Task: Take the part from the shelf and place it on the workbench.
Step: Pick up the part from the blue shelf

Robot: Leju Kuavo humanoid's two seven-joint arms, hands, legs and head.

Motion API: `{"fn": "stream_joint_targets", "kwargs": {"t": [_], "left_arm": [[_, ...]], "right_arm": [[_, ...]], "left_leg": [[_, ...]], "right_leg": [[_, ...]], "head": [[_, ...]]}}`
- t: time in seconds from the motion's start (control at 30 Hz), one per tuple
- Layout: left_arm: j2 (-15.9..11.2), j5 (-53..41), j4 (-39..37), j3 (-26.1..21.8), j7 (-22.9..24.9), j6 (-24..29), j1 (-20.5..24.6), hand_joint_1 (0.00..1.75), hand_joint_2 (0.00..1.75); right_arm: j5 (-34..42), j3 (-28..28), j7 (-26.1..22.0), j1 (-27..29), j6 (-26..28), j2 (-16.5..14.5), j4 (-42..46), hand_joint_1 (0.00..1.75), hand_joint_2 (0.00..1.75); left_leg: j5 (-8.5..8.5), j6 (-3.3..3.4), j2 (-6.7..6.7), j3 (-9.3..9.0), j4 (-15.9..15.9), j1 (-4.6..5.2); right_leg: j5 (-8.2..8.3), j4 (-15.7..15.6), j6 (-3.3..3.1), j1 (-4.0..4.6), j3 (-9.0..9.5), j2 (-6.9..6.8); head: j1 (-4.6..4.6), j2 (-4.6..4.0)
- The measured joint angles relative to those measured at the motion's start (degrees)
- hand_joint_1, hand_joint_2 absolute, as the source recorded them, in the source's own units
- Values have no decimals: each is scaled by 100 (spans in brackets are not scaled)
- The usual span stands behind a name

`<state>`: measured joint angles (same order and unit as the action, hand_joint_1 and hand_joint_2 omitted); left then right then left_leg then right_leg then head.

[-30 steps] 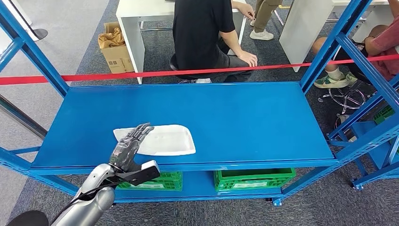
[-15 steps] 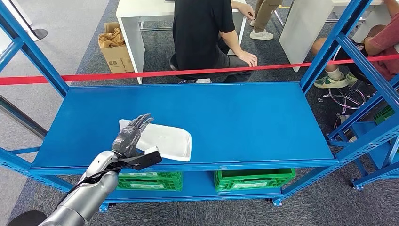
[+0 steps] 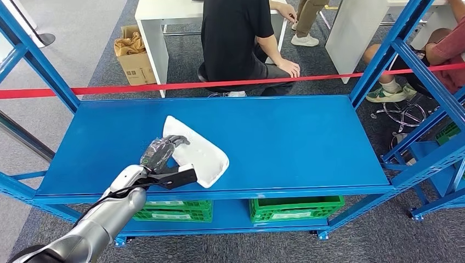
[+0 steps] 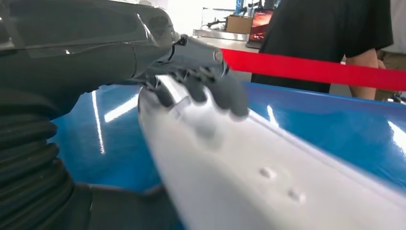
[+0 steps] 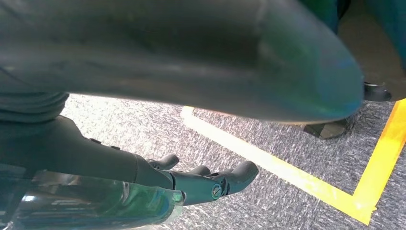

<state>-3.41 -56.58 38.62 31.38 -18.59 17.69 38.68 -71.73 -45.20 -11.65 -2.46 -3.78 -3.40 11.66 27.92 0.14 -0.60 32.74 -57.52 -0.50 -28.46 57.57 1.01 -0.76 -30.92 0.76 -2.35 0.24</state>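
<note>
Fingers of our left hand (image 3: 159,154) curl over the white part's (image 3: 200,150) edge, gripping it above the blue shelf (image 3: 285,137); our right hand (image 5: 191,184) hangs loosely spread, holding nothing.

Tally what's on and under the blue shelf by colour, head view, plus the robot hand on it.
White part, held by the left hand: 1
Green crates on the lower level, one on the left and one on the right: 2
Robot hands at the shelf: 1
Total: 4
</note>
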Motion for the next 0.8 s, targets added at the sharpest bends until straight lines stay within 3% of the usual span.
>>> {"fn": "stream_joint_targets", "kwargs": {"t": [0.8], "left_arm": [[64, -100, -251, 243, -15, 291, 281, 175, 175]], "right_arm": [[13, -2, -46, -31, 11, -48, -1, 0, 0]], "left_leg": [[1, -2, 0, -5, 4, 0]], "right_leg": [[-2, 0, -1, 1, 7, 0]], "head": [[1, 0]]}}
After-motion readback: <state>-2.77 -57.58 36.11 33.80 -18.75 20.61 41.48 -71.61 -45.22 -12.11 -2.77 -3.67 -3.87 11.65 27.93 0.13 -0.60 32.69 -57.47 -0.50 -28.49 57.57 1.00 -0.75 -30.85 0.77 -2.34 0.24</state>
